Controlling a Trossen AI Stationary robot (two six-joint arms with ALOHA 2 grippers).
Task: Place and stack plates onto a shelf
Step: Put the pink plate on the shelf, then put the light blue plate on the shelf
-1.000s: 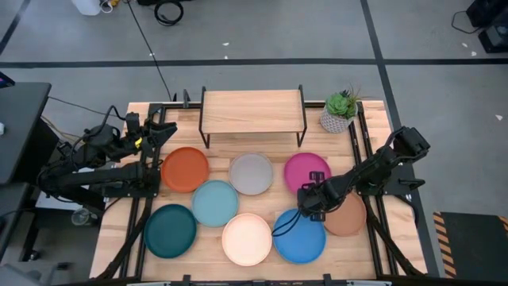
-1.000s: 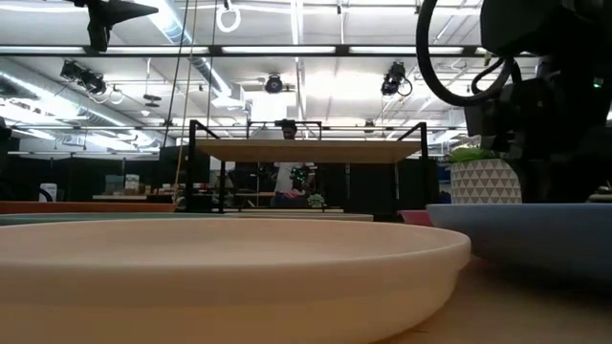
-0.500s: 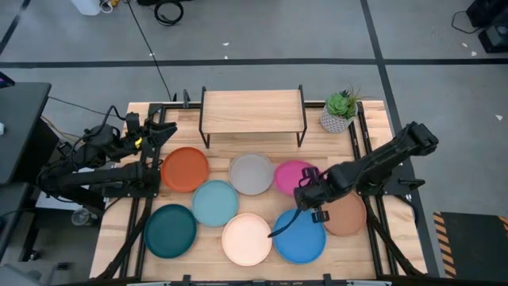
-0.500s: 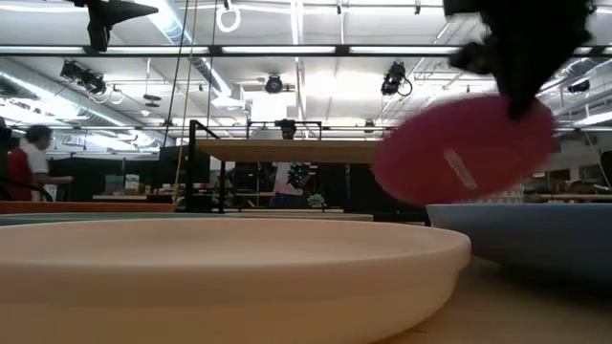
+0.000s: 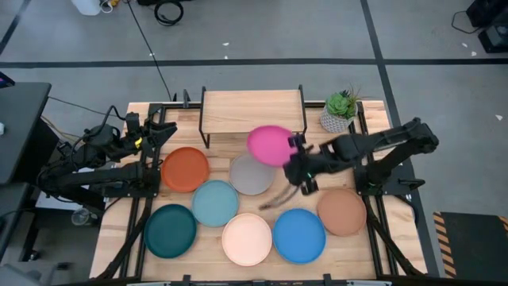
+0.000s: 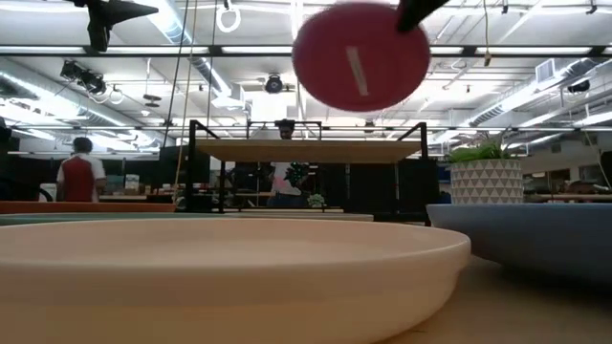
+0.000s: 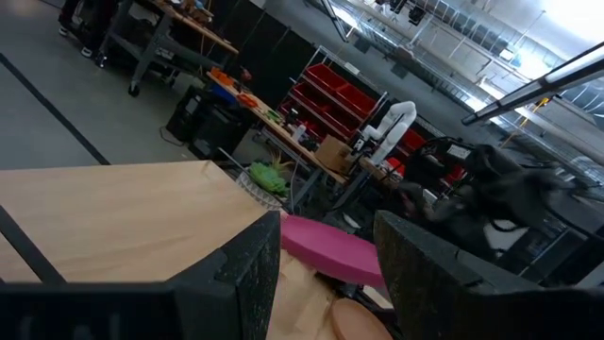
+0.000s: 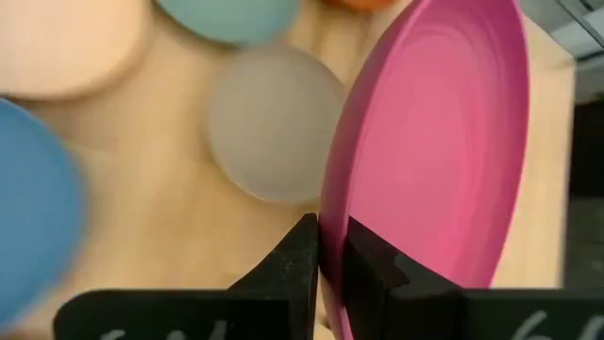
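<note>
The magenta plate [image 5: 270,144] hangs in the air in front of the shelf's right end, with my right gripper [image 5: 297,155] shut on it. In the low view the magenta plate [image 6: 360,55] shows its underside, high above the shelf [image 6: 311,150]. The shelf [image 5: 252,111] stands at the table's far edge with a bare top. On the table lie the orange [image 5: 185,168], grey [image 5: 251,175], light blue [image 5: 214,202], dark teal [image 5: 170,230], cream [image 5: 247,238], bright blue [image 5: 299,235] and tan-brown [image 5: 343,211] plates. My left gripper [image 5: 163,131] waits open at the far left. My right gripper [image 8: 330,247] pinches the magenta plate's rim [image 8: 328,203] between its two fingers, one on the upper face and one on the underside. It comes from the table's right side, on the plate's right edge [image 5: 289,148]. The plate is lifted clear and tilted.
A potted plant [image 5: 340,111] stands right of the shelf at the far right corner. The grey plate lies right below the held plate. Black rails run along both table sides. A person [image 6: 75,177] stands far off in the room behind.
My right gripper has lifted the magenta plate off the table and carried it up and toward the far left, toward the shelf. The plate, flat on the table a second ago, now hangs tilted, high above the grey plate.
</note>
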